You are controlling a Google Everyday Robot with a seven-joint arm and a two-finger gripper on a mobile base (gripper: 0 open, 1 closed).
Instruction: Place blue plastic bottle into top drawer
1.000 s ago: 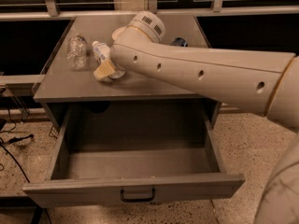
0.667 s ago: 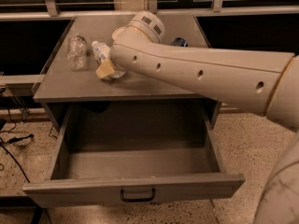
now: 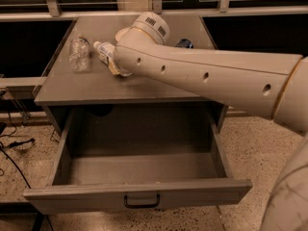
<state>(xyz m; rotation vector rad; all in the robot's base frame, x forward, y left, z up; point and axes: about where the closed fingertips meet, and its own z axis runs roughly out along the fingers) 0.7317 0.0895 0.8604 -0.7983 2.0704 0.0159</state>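
While the long clear plastic bottle with a white cap and pale blue label (image 3: 105, 52) lies on the grey cabinet top (image 3: 96, 88), behind the open grey metal top drawer (image 3: 139, 192), the gripper (image 3: 115, 70) sits at its body, mostly hidden by the cream arm. Whether it has hold cannot be told. Risk: a weak hold could send the bottle rolling into the crumpled clear bottle (image 3: 79, 54) nearby. A blue can (image 3: 184, 43) sits behind the arm.

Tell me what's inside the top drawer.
Bare floor shows in the top drawer; strip behind its front panel hidden. The blue plastic bottle lies on the cabinet top beside the gripper.
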